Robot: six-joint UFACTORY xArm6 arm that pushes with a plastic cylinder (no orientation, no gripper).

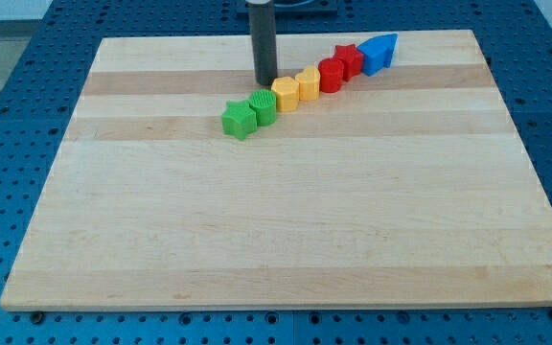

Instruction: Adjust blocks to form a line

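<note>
My tip (pixel 266 81) is down on the pale wooden table (pixel 257 240), just above the yellow plastic block (pixel 285 94) toward the view's top, and there's no pincer on this rig to report, only the dark rod.

Look at that row! Running from the yellow block toward the view's lower left: a ridged green plastic block (pixel 264 106), then a green star-shaped plastic block (pixel 240 119). Toward the upper right: a second yellow plastic block (pixel 308 84), a red plastic block (pixel 332 75), a red star-shaped plastic block (pixel 349 60), and a blue plastic block (pixel 379 52) at the far end. Neighbours look touching or nearly so; the line seems close to done.

The danger? My tip sits so near that a shove toward the view's bottom could knock the yellow block out and drag its neighbours along. The blue block is near the table's top edge, too.

The wood looks smooth and bare; around it lies a blue perforated bench (pixel 8 77).
</note>
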